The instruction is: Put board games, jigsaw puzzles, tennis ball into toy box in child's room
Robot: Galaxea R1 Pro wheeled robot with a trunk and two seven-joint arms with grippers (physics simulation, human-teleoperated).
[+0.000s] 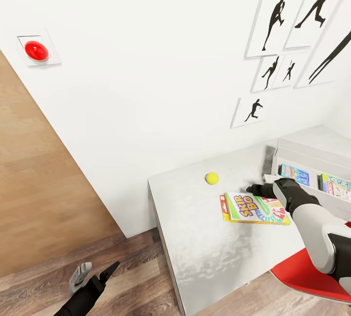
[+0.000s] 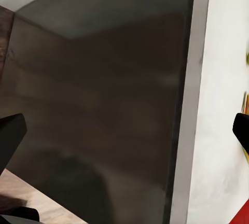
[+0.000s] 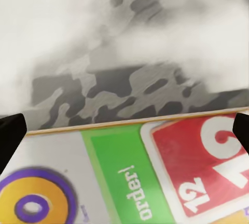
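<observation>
A white-green-red Skip-Bo board game (image 1: 256, 208) lies flat on the pale table (image 1: 195, 238). My right gripper (image 1: 257, 190) hovers open over its far edge. Up close, the box lid (image 3: 129, 182) sits just below the spread fingertips (image 3: 10, 136), which touch nothing. The tennis ball (image 1: 211, 178) rests on the table to the left of that gripper. At the right stands the grey toy box (image 1: 302, 152), holding a small blue board game (image 1: 294, 174) and a green-edged one (image 1: 336, 187). My left gripper (image 1: 92, 277) hangs open and empty low over the floor. The jigsaw puzzles and the bed are out of view.
A red chair seat (image 1: 307, 277) sits under my right arm at the table's front. The table's end edge (image 2: 189, 130) runs close beside my left gripper (image 2: 124, 130). A white wall with silhouette pictures (image 1: 273, 26) and a red round fixture (image 1: 36, 50) backs the table. Wood floor (image 1: 131, 277) lies at the left.
</observation>
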